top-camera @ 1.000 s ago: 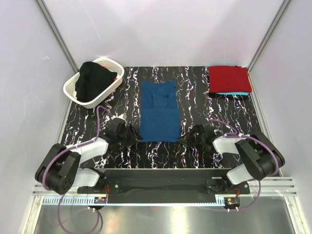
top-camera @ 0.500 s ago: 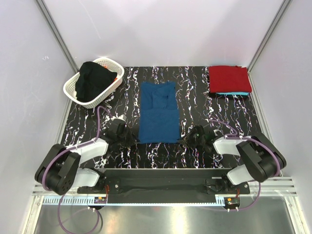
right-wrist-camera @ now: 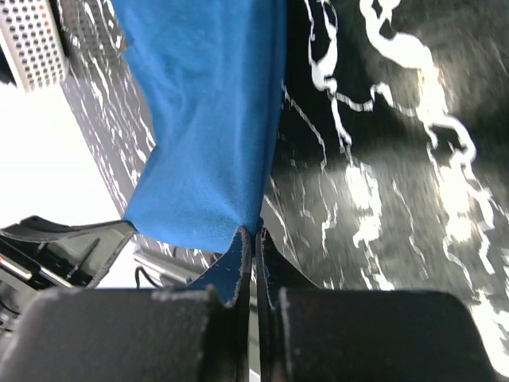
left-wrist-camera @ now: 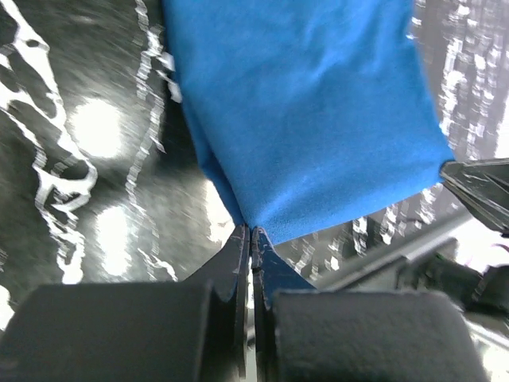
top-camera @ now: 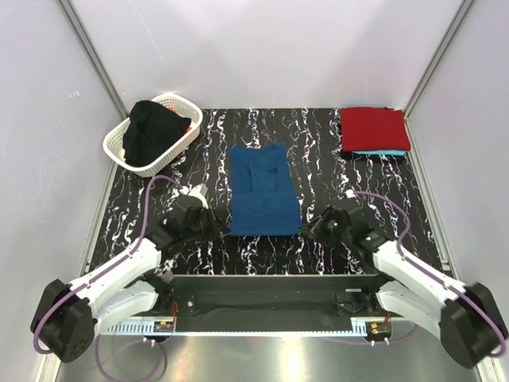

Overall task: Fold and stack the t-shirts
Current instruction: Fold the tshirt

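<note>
Three t-shirts on one bench (top-camera: 334, 179): blue t-shirt (top-camera: 262, 191) flat at frame centre, red t-shirt (top-camera: 374, 127) stacked on turquoise t-shirt (top-camera: 383, 152) at upper right. One basket (top-camera: 111, 146) at upper left. Only the wrist views show the grips: left hand (left-wrist-camera: 251, 239) and right hand (right-wrist-camera: 256, 239) each clenched on a blue corner.

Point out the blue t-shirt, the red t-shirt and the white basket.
blue t-shirt (top-camera: 262, 191), top view, middle of cloth
red t-shirt (top-camera: 374, 127), top view, folded upper face
white basket (top-camera: 116, 146), top view, left corner wall
</note>
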